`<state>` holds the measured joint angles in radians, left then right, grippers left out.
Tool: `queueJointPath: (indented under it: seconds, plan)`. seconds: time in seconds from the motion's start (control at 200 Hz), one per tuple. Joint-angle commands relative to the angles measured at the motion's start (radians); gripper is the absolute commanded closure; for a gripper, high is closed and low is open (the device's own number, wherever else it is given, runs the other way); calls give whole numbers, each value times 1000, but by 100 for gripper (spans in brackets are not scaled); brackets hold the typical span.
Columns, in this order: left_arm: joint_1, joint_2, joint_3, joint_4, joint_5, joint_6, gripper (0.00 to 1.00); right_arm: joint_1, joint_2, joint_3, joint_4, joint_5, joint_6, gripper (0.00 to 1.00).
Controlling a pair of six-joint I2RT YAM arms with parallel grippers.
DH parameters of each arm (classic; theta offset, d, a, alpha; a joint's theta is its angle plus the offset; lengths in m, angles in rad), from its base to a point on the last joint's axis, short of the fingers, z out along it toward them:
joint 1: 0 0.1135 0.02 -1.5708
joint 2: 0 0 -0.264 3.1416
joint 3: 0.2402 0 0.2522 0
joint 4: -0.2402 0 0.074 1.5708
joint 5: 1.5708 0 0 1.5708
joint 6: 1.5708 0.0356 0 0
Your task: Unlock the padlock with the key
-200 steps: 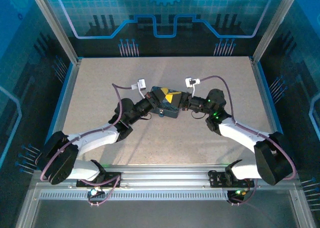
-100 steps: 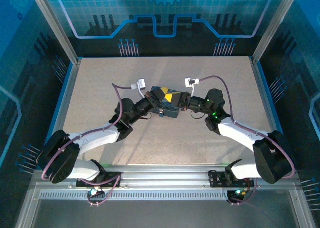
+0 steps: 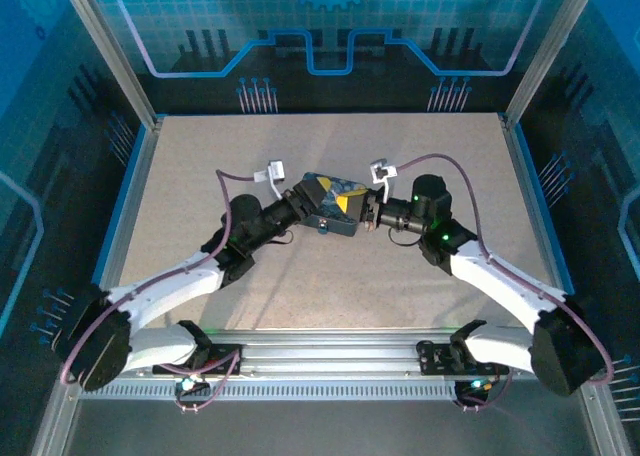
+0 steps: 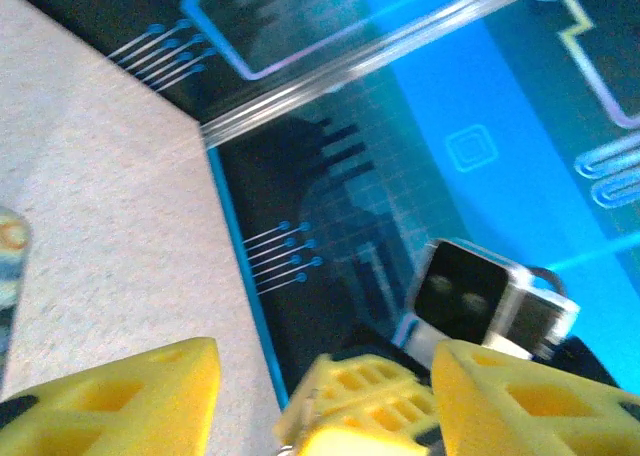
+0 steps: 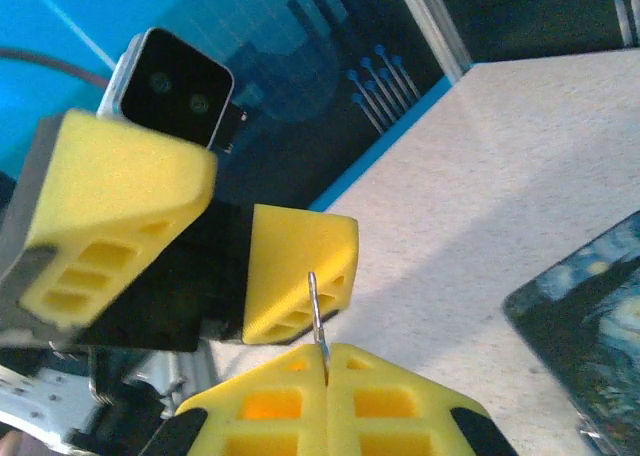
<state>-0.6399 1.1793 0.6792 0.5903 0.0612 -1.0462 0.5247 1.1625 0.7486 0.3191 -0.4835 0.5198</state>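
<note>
My right gripper (image 5: 328, 348) is shut on a thin silvery metal sliver, the key (image 5: 315, 306), which sticks straight up out of the closed yellow pads. Facing it, my left gripper (image 4: 328, 354) stands open with its yellow fingers (image 4: 120, 396) spread wide and nothing between them. Its fingers (image 5: 297, 268) appear just behind the key's tip in the right wrist view. From above, the left gripper (image 3: 330, 198) and right gripper (image 3: 364, 214) meet over the painted tin (image 3: 340, 184). The padlock is hidden.
The blue-and-yellow night-sky tin (image 5: 590, 316) lies on the speckled table (image 3: 420, 146) under both grippers. A blue rim and dark patterned walls (image 4: 300, 216) close the table in. White-cased cameras stick up from both wrists.
Both arms have shifted: the left arm has drawn back a little, and the right wrist has turned and moved a little toward the front. The grippers still meet over the tin.
</note>
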Motion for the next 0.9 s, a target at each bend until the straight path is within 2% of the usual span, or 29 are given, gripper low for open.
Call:
queueJointPath:
  seconds: [0.0,0.14,0.295,0.4,0.5,0.68,0.895]
  plan:
    - [31,-75,115,-442,-52,0,35,48,-57,70,-305,176,-359,100]
    - [38,-90,254,-769,-79,-65,31,110,-76,110,-394,373,-597,100]
    - [37,-64,364,-946,-78,-179,32,215,-64,126,-381,617,-840,100]
    - [29,-45,391,-976,-61,-253,34,280,-44,153,-337,746,-957,100]
    - [18,-24,408,-997,-49,-301,36,329,-30,142,-284,817,-1024,100]
    - [0,12,415,-990,-25,-348,42,396,16,142,-236,887,-1108,100]
    - [-11,32,400,-960,-19,-381,48,436,52,147,-208,897,-1148,100]
